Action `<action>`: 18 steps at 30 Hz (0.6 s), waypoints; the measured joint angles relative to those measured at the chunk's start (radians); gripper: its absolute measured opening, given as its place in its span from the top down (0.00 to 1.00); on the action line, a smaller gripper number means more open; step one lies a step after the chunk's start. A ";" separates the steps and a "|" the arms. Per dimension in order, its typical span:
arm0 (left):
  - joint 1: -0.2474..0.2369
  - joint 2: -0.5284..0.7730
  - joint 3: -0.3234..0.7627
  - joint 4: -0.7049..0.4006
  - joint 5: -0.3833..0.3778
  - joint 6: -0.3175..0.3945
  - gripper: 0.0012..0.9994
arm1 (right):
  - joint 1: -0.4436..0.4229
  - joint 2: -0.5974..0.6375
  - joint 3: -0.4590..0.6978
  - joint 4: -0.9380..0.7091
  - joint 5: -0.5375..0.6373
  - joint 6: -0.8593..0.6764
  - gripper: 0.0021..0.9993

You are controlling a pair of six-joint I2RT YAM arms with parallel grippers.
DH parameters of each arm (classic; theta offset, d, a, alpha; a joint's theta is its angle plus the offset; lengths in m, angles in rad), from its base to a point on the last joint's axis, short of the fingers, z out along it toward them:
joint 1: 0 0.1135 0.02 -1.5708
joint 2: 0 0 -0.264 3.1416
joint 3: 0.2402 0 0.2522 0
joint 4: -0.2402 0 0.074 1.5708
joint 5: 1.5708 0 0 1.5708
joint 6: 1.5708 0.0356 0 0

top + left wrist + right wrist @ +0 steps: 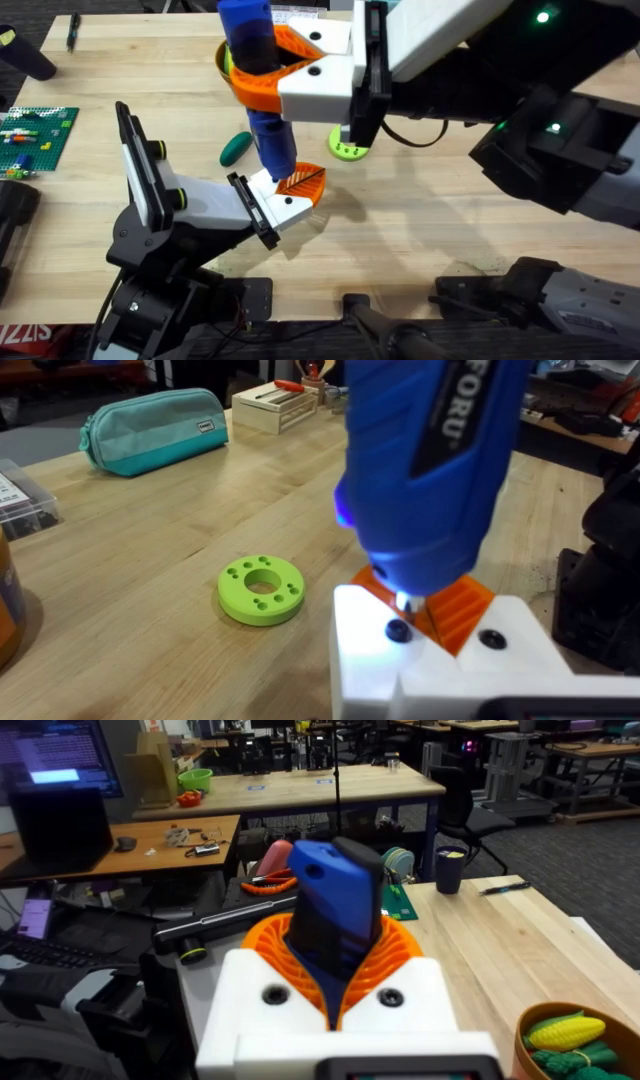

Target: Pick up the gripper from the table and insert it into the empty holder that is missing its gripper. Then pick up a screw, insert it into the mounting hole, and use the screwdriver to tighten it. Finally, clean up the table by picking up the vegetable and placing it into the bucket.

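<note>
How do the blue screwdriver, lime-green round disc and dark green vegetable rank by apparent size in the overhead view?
1. Blue cylindrical screwdriver, though it stands nearer the camera.
2-3. Dark green oblong vegetable and lime-green round disc: too alike to rank.

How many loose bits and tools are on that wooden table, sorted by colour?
Blue: 1, the screwdriver clamped by the right gripper
Orange: 1, the ribbed gripper seated on the holder
Dark green: 1, the vegetable
Lime green: 1, the disc
Black: 1, the pen
Total: at least 5
</note>
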 joint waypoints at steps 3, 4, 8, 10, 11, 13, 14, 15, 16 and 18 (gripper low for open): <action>-0.001 0.001 0.000 -0.003 0.002 0.000 0.99 | -0.002 0.002 -0.001 -0.004 0.004 0.000 0.96; -0.001 0.001 0.000 -0.002 0.002 0.000 0.99 | -0.002 0.002 -0.003 0.008 0.004 0.000 0.96; -0.001 0.001 0.000 -0.002 0.000 0.000 0.99 | -0.012 0.004 -0.015 0.111 -0.002 0.001 0.96; -0.001 0.001 0.000 -0.002 0.000 0.000 0.99 | -0.019 0.003 -0.015 0.161 -0.002 0.001 0.96; -0.001 0.001 0.000 -0.002 0.000 0.000 0.99 | -0.022 0.002 -0.015 0.173 -0.002 0.000 0.96; -0.001 0.001 0.000 -0.002 0.000 0.000 0.99 | -0.025 -0.001 -0.015 0.179 -0.002 0.000 0.96; -0.001 0.001 0.000 -0.002 0.000 0.000 0.99 | -0.025 -0.001 -0.015 0.177 -0.003 0.000 0.96; -0.001 0.001 0.000 -0.002 0.000 0.000 0.99 | -0.024 -0.001 -0.015 0.172 -0.003 0.001 0.96; -0.001 0.001 0.000 -0.002 0.000 0.000 0.99 | -0.024 -0.001 -0.015 0.165 -0.003 0.001 0.96; -0.001 0.001 0.000 -0.002 0.000 0.000 0.99 | -0.024 -0.001 -0.015 0.150 -0.004 0.005 0.96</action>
